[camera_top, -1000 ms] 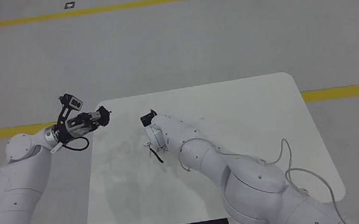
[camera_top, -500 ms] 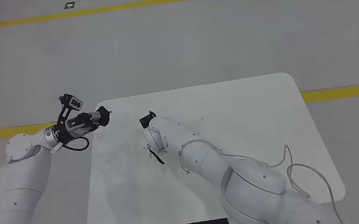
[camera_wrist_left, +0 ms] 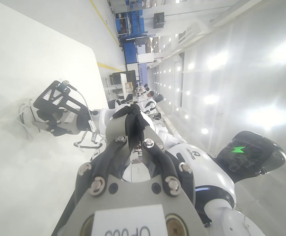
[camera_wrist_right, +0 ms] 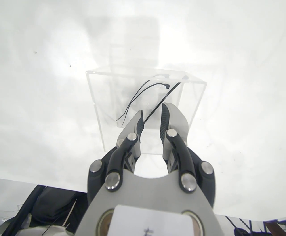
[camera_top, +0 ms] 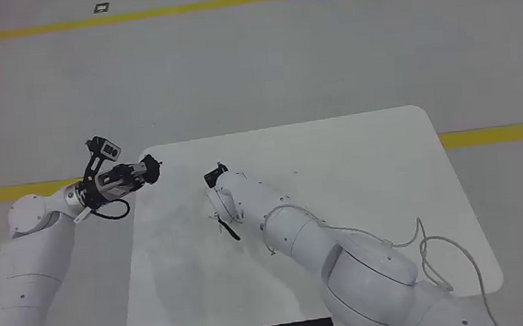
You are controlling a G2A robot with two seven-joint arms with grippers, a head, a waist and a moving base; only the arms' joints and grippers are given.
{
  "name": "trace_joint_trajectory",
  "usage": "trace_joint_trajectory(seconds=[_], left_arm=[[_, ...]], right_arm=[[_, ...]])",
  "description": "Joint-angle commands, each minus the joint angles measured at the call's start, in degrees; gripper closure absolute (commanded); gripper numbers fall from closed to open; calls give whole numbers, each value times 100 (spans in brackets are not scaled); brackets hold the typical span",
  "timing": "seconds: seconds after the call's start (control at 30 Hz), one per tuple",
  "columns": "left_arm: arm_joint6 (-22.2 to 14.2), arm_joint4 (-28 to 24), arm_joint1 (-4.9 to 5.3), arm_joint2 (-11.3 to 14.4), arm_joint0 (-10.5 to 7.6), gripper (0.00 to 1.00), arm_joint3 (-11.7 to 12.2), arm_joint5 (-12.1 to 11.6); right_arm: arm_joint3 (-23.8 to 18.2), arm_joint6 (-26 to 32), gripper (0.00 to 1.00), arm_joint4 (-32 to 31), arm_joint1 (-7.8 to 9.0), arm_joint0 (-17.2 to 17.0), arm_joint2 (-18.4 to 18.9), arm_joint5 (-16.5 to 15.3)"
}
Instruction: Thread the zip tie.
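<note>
A white table [camera_top: 362, 155] has the left gripper [camera_wrist_left: 133, 110], jaws together, hovering at its left edge, and the right gripper [camera_wrist_right: 152, 109], jaws apart, above a clear box [camera_wrist_right: 134, 72] farther in, straddling a black zip tie [camera_wrist_right: 170, 93] inside it.

I work in a big hall, part robot lab and part factory floor. Around my white counter [camera_top: 364, 173] spreads a bare grey floor [camera_top: 328, 65] marked with long yellow lines [camera_top: 230, 1]. Past the counter's corner the hall runs far back: blue racks [camera_wrist_left: 131, 50], desks with dark screens [camera_wrist_left: 115, 77], rows of round ceiling lamps [camera_wrist_left: 191, 66], and white machines [camera_wrist_left: 150, 104] much like me.
</note>
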Motion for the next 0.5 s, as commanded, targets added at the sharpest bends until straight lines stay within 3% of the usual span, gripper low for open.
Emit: trace_joint_trajectory(seconds=[0.0, 0.47], left_arm=[[0, 0, 0, 0, 0, 100, 0, 0], [0, 0, 0, 0, 0, 100, 0, 0]], right_arm=[[-13, 14, 78, 2, 0, -6, -3, 0], [-6, -7, 78, 61, 0, -44, -26, 0]])
